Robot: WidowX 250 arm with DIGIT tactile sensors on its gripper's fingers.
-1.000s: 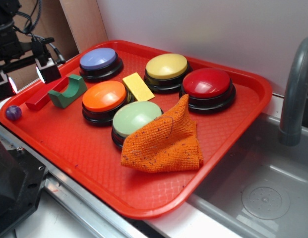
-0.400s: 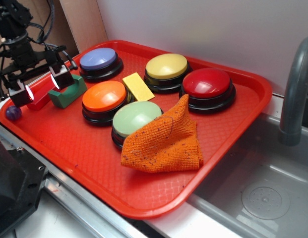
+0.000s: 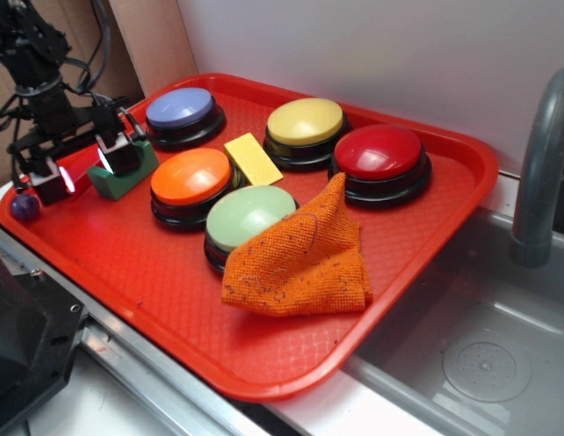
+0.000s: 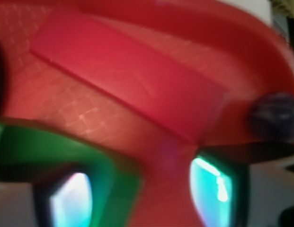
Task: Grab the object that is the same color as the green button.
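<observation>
Red tray on a bench beside a grey sink, with five dome buttons: blue button at the back left, yellow button and red button at the back right, orange button in the middle, green button in front, partly covered by an orange cloth. Yellow flat block between the orange and yellow buttons. Green arch block at the left of the tray, just beside the orange button, with a long red bar lying next to it toward the tray edge. Small dark purple ball near the left rim. Hand low over the left end of the arch block and the bar, fingers spread wide, holding nothing; one finger at or on the block, the other near the bar. Wrist view blurred: green block at lower left, bar across the centre, ball at right.
</observation>
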